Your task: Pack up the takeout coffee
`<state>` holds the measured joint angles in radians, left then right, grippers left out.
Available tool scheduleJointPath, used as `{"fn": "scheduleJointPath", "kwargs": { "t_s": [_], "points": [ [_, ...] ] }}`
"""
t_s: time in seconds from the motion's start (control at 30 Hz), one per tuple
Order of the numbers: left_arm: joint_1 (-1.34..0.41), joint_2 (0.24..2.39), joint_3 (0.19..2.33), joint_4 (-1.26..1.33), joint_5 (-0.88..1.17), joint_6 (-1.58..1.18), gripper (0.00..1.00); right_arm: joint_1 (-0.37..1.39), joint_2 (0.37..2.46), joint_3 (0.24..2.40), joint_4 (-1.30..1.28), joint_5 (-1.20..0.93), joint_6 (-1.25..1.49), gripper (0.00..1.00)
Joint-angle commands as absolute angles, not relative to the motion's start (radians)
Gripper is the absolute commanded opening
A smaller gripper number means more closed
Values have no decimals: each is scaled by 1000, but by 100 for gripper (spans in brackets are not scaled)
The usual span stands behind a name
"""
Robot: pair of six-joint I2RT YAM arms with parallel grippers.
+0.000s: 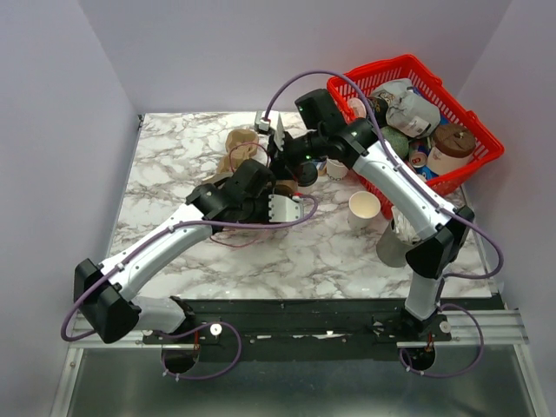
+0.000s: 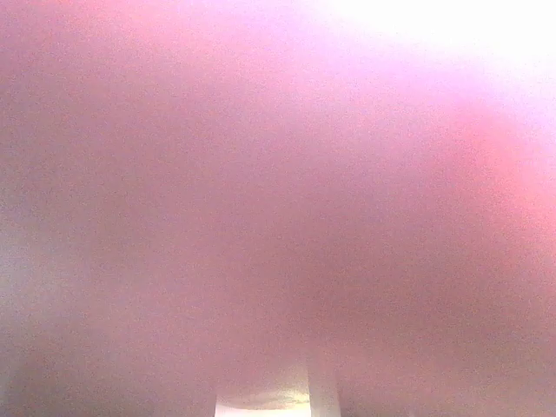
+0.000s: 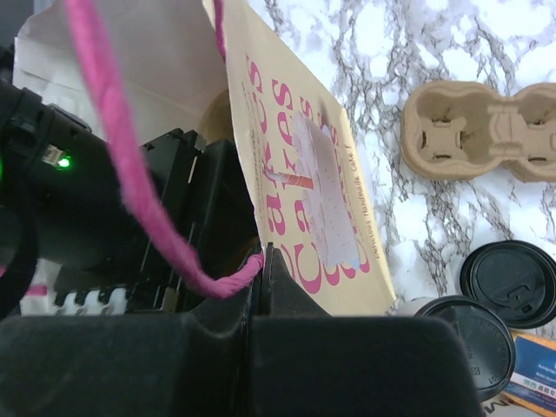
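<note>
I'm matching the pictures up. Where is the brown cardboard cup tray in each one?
Top external: the cup tray lies toward the table's back, left of centre.
Left wrist: not in it, only a pink blur.
Right wrist: upper right.
Shared landmark: the marble table, in top and right wrist views.

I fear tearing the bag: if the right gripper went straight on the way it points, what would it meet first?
The paper bag: the right gripper is shut on its edge. Beyond, probably the marble table, depth unclear.
</note>
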<state>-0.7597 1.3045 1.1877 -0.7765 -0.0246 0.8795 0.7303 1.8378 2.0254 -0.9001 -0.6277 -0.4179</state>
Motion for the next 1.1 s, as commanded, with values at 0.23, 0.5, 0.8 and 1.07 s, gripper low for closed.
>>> {"fn": "scheduleJointPath", "kwargs": {
  "t_s": [0.23, 0.5, 0.8, 1.07],
  "points": [
    [-761, 1330, 1298, -977, 90, 810, 7, 703, 1939, 2155, -1054, -764, -345, 0],
    [-761, 1391, 1281, -966, 40, 856, 7, 683, 1937, 2123, -1049, -753, -316, 0],
    [-761, 1416, 1246, -899, 45, 853, 24, 683, 1939, 2118, -1042, -742, -302, 1],
    [-761, 1388, 1236, -836, -46, 844, 38, 673, 1942, 2114, -1037, -753, -279, 0]
  ]
}}
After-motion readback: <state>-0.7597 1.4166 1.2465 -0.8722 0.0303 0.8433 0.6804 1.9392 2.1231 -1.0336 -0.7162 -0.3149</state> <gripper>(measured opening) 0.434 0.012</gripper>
